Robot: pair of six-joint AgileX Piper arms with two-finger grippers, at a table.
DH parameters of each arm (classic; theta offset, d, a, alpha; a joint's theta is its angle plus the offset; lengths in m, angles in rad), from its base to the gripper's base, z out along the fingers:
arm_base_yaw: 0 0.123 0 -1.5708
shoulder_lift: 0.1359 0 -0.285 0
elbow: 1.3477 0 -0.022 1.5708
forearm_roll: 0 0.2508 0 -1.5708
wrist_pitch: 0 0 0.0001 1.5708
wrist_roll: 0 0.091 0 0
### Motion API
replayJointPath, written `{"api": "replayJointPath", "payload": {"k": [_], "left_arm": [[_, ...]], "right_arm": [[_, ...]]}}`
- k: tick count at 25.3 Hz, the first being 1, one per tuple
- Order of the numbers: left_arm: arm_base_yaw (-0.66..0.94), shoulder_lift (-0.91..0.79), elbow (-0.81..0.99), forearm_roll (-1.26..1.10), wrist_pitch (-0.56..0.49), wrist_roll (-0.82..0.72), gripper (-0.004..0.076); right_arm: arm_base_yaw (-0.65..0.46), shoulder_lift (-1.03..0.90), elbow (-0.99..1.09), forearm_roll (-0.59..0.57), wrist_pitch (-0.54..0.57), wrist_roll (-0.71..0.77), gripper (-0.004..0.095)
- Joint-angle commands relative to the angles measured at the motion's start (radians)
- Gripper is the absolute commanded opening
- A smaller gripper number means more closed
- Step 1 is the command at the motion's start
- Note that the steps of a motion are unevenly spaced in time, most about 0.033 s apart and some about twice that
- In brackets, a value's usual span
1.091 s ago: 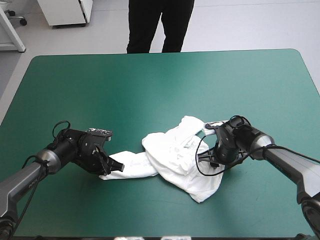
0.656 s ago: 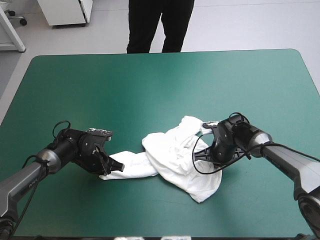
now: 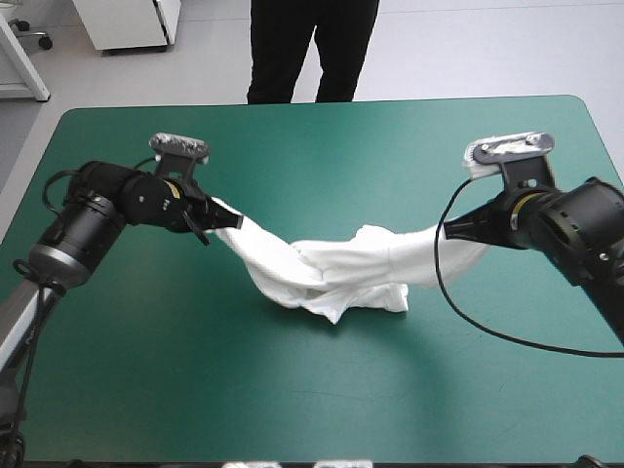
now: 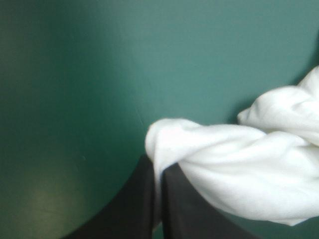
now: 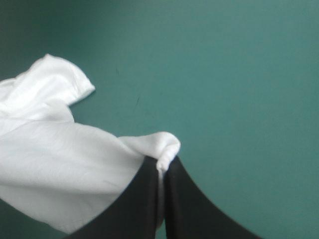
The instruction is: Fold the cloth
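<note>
High view alone, T-shirt point(image 3: 336, 275) sagging between left gripper point(image 3: 214, 218) and right gripper point(image 3: 447, 231), wrist views, each clamped on it

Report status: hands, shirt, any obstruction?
Left hand shut on the white short-sleeved cloth T-shirt. Right hand shut on its other end. Shirt strung between them, middle sagging. Nothing blocking on the teal-green table cover.

Desk: the desk point(image 3: 322, 156) is wide with rounded corners, and a teal-green cover point(image 3: 292, 390) lies over its whole top.
On it: a white T-shirt point(image 3: 341, 278); only its bunched middle touches the cover.
Place: about mid-desk, well apart from every edge.
Lie: the middle sags in crumpled folds. Both ends rise off the cover, one toward the left edge and one toward the right.
</note>
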Motion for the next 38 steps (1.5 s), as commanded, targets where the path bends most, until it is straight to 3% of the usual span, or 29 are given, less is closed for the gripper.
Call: {"api": "replayJointPath", "payload": {"k": [1,7,15,22,27,30,32,35,38], "left_arm": [[-0.001,-0.069,-0.211,0.008,-0.005,0.027,-0.0009],[-0.001,-0.119,-0.503,0.058,0.000,0.072,-0.0009],[-0.001,-0.172,-0.772,0.057,-0.064,0.136,-0.0009],[-0.001,-0.201,-0.911,-0.117,-0.137,0.248,-0.0009],[-0.001,-0.236,-0.949,-0.187,-0.110,0.267,-0.0009],[-0.002,-0.290,-0.854,-0.170,-0.002,0.267,-0.0009],[-0.012,-0.348,-0.699,-0.155,0.014,0.255,-0.0009],[-0.031,-0.411,-0.382,-0.124,0.026,0.219,-0.0009],[-0.031,-0.409,-0.133,-0.124,-0.032,0.176,-0.0009]], "right_arm": [[-0.003,-0.029,-0.177,-0.088,0.004,-0.059,-0.0017],[-0.003,-0.029,-0.443,-0.196,-0.016,-0.121,-0.0017],[-0.003,-0.029,-0.718,-0.193,-0.156,-0.295,-0.0017],[-0.003,-0.029,-0.856,-0.174,-0.278,-0.384,-0.0017],[-0.003,-0.029,-0.920,-0.133,-0.258,-0.420,-0.0017],[-0.003,-0.058,-0.885,-0.135,-0.042,-0.405,-0.0017],[-0.003,-0.105,-0.795,-0.166,0.033,-0.392,-0.0017],[-0.003,-0.208,-0.563,-0.201,0.033,-0.263,-0.0017],[-0.003,-0.259,-0.279,-0.201,0.026,-0.151,-0.0017]]}}
